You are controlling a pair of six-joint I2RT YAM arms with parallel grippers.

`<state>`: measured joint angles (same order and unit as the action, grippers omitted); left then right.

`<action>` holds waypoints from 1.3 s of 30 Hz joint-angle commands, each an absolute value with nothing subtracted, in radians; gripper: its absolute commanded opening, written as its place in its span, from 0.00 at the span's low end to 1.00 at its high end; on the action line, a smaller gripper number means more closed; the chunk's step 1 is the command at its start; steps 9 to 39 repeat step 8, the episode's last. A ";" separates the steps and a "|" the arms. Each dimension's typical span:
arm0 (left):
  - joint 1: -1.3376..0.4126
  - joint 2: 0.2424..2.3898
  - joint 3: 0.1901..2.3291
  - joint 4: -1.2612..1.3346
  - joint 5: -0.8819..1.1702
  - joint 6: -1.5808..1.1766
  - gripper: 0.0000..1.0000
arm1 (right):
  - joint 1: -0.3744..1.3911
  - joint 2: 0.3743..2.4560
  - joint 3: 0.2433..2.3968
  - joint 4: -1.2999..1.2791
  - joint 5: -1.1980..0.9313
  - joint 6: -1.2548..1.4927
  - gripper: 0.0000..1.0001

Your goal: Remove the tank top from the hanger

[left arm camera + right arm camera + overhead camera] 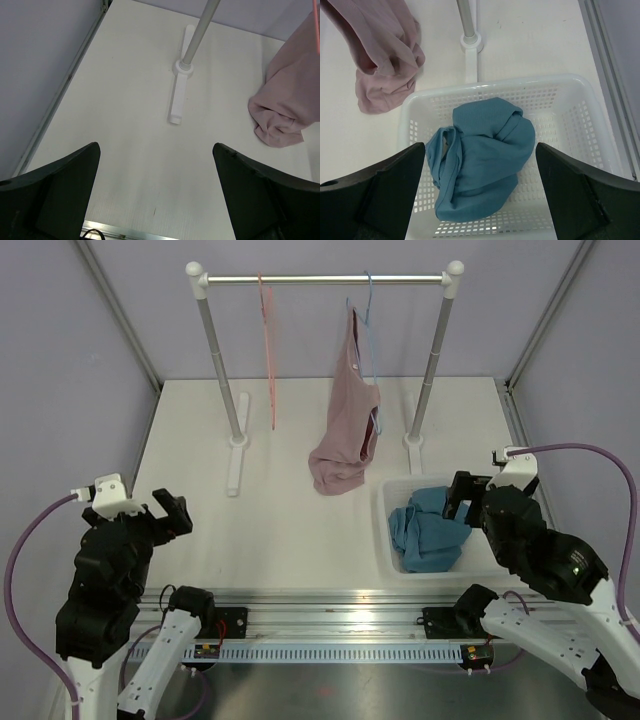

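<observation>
With the teal tank top [480, 155] laid in the white basket [570, 100], the right gripper [480, 146] (spread wide, empty) should be withdrawn straight upward.

Dusty pink tank top [345, 430] hung from light blue hanger [368, 310], hem on table [280, 530], white basket [383, 530] nearby

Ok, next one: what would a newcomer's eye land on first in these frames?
The teal tank top lies crumpled in the white basket at the front right, with the open right gripper pointed at it. On the rail behind, the pink hanger hangs bare. Beside it, a dusty pink tank top droops from the light blue hanger, its hem bunched on the table.
</observation>
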<state>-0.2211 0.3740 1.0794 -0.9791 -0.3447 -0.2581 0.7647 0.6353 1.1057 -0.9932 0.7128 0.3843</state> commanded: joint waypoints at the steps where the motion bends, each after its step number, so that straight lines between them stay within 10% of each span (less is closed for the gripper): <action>1: -0.215 0.361 1.077 -0.948 -0.322 -0.238 0.99 | 0.759 0.635 1.089 -0.973 0.721 0.362 0.99; 39: -0.215 0.367 1.089 -0.948 -0.319 -0.233 0.99 | 0.759 0.638 1.086 -0.973 0.744 0.365 1.00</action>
